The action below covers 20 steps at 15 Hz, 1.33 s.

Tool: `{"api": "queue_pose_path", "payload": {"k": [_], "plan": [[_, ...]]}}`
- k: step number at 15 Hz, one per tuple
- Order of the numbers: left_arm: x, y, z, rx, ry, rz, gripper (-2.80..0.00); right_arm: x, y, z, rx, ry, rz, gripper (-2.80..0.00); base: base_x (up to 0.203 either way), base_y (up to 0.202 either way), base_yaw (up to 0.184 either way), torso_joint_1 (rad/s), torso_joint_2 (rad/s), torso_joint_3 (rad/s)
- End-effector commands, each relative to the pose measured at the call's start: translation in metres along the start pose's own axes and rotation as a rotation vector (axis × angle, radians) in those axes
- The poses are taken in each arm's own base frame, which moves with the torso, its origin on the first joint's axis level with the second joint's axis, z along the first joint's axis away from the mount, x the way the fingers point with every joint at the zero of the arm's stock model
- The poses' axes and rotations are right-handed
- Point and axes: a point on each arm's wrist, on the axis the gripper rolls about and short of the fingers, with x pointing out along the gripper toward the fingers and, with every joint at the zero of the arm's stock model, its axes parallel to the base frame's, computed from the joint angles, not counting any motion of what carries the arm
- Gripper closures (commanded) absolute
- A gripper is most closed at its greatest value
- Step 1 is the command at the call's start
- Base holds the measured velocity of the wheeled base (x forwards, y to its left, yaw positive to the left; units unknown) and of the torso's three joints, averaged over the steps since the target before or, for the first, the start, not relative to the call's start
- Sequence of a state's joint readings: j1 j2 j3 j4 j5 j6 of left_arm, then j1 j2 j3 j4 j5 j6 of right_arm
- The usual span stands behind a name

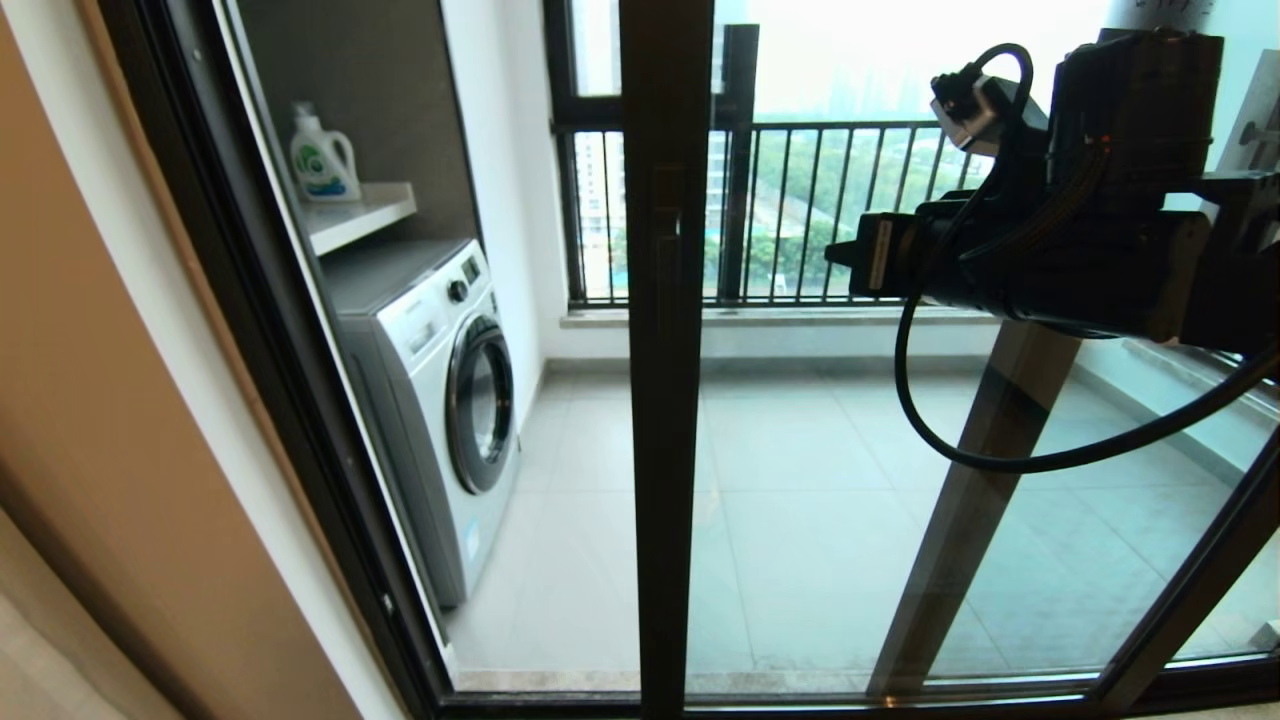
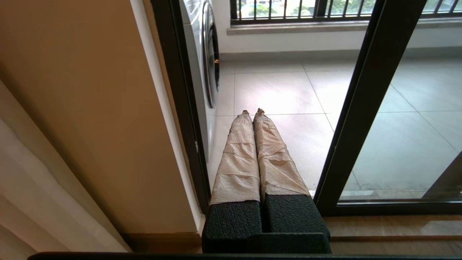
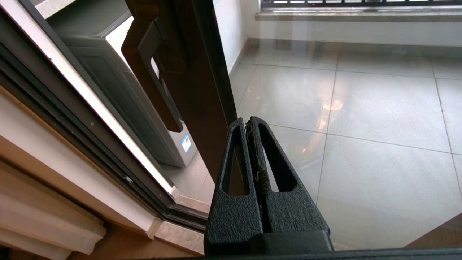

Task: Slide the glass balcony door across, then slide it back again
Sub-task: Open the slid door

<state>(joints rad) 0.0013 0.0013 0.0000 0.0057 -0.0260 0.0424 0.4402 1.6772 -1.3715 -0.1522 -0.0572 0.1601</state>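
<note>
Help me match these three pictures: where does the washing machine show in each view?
Head view: washing machine stands left of the door's dark upright.
Left wrist view: its front edge is at top centre.
Right wrist view: behind the pull handle, upper left.
Shared landmark: that dark upright.

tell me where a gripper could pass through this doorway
Open gap between the glass balcony door upright and the fixed frame beside the washing machine. The washer crowds its left side. Right gripper, shut, sits near the handle.
</note>
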Motion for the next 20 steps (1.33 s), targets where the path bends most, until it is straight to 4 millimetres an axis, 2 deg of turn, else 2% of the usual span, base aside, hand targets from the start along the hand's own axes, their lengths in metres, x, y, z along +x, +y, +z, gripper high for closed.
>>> {"api": "queue_pose_path", "payload": {"k": [1,10,15,20], "plan": [[0.000,0.000,0.000,0.001,0.002,0.000,0.00,-0.007,0.000,0.005,0.002,-0.020,0.002,0.00,0.000,0.000,0.000,0.000,0.00,0.000],[0.000,0.000,0.000,0.001,0.002,0.000,0.00,-0.008,-0.010,0.003,0.006,-0.012,-0.025,0.00,0.000,0.000,0.000,0.000,0.00,0.000],[0.000,0.000,0.000,0.001,0.002,0.000,0.00,-0.013,-0.008,0.012,0.006,-0.043,-0.022,0.00,0.000,0.000,0.000,0.000,0.00,0.000],[0.000,0.000,0.000,0.001,0.002,0.000,0.00,-0.017,-0.009,0.009,0.011,-0.036,-0.021,0.00,0.000,0.000,0.000,0.000,0.00,0.000]]}}
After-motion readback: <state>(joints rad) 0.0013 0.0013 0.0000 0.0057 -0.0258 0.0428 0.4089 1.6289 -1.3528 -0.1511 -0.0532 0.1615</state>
